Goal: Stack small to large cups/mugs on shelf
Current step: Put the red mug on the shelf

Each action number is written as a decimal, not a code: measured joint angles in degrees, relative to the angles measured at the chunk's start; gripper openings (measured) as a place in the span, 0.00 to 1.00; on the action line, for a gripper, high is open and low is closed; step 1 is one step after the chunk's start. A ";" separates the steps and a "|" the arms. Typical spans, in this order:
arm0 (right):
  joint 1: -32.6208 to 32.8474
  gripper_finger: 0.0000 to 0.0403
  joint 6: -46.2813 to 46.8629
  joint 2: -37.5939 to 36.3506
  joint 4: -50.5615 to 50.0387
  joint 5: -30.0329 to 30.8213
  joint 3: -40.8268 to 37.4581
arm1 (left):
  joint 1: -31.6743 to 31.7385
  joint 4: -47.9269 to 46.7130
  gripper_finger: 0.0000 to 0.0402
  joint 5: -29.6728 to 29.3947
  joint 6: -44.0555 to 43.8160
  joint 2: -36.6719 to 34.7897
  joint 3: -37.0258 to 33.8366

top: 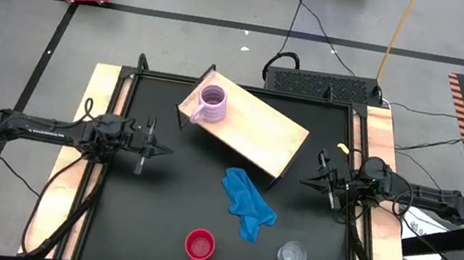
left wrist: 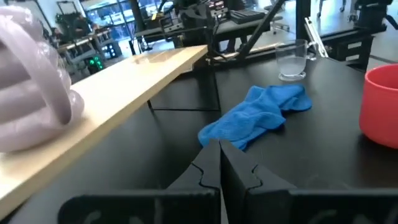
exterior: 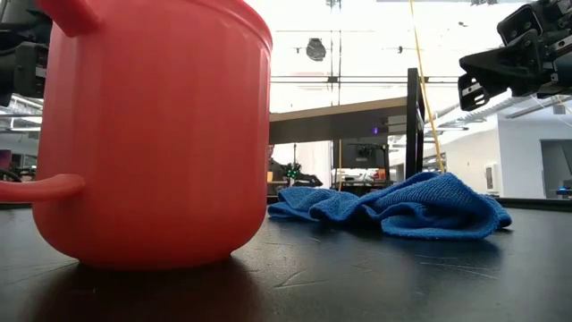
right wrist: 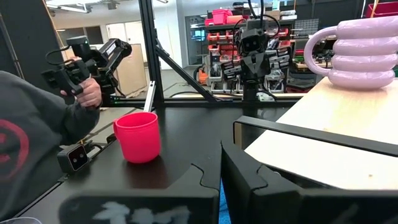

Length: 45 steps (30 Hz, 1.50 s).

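The pale lilac mug (top: 213,104) (left wrist: 31,93) (right wrist: 364,53) stands upright by its base on the far left end of the wooden shelf (top: 258,139) (right wrist: 336,137). The red mug (top: 199,246) (exterior: 147,134) (right wrist: 138,137) and the clear cup (top: 292,254) (left wrist: 292,59) stand on the black tabletop near its near edge. My left gripper (top: 154,148) (left wrist: 219,155) hovers shut left of the shelf, touching nothing. My right gripper (top: 310,180) (right wrist: 219,171) hovers shut right of the shelf, also touching nothing.
A crumpled blue cloth (top: 247,202) (exterior: 402,206) (left wrist: 261,115) lies on the tabletop between the shelf and the two near cups. A black frame post (right wrist: 149,56) stands at the table's edge. A person's hand (right wrist: 90,93) and sleeve show beyond the table in the right wrist view.
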 joint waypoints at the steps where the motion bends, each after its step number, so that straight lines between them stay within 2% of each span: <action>1: 0.02 0.00 0.00 0.01 0.00 0.00 0.00 | 0.00 -0.03 0.00 -0.04 -0.49 0.00 -0.27; 21: 0.00 0.00 -0.02 0.00 0.02 0.00 0.01 | 0.00 -0.01 0.00 1.89 -0.31 0.00 -1.12; 23: 0.01 0.00 -0.04 0.01 0.00 0.00 0.00 | 0.02 0.03 0.00 3.18 -0.44 0.01 -1.12; 27: 0.00 0.00 -0.04 0.00 0.00 0.00 0.00 | -0.62 0.34 0.00 9.54 -0.51 0.07 -1.10; 29: 0.00 0.00 -0.25 0.00 0.01 0.00 0.00 | -2.18 0.19 0.00 10.35 -0.36 0.48 -1.10; 37: 0.00 0.00 -1.31 0.00 0.37 0.00 0.00 | -10.63 5.76 0.00 6.79 -2.78 3.24 -1.10; 45: 0.01 0.00 -1.31 0.01 0.44 0.00 0.01 | -17.35 9.69 0.00 -1.09 -5.74 9.41 0.31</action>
